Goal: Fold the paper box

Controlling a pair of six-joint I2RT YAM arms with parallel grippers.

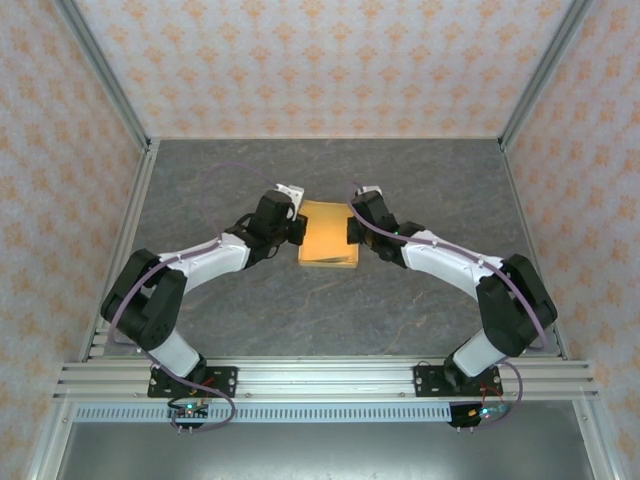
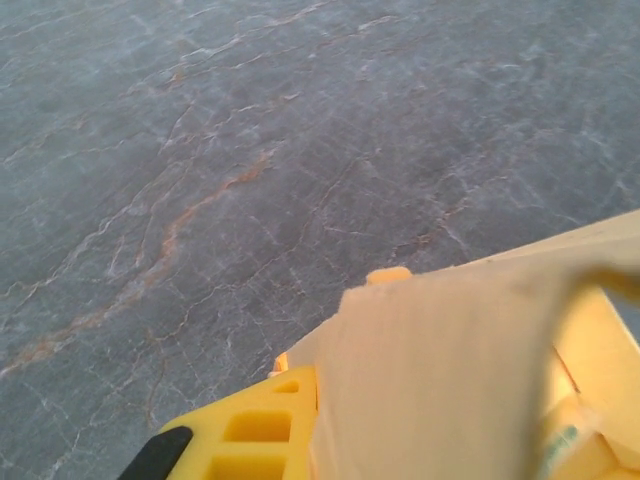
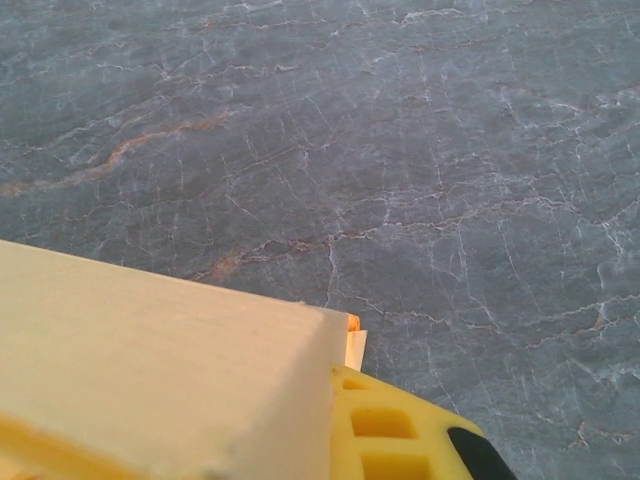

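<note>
From above, an orange-yellow, flat rectangular paper box (image 1: 328, 238) is seen at the middle of the grey marbled table (image 1: 250, 310). Both arms are bent inward over the table, the left gripper (image 1: 299, 230) clamped on the box's left edge and the right gripper (image 1: 354, 229) on its right. At the left wrist, paperboard is pinched beside a yellow finger (image 2: 250, 440) above the table. At the right wrist, a box corner is gripped likewise.

No word, label, brand, number or sign can be read. In the left wrist view, toward five o'clock, a small greenish mark (image 2: 563, 440) shows just beside the orange-yellow thin paperboard box (image 2: 440, 380), too blurred to tell whether it is print. The pale wallpaper (image 1: 300, 60) at twelve o'clock in the top view carries a repeating orange ornament, not letters.
</note>
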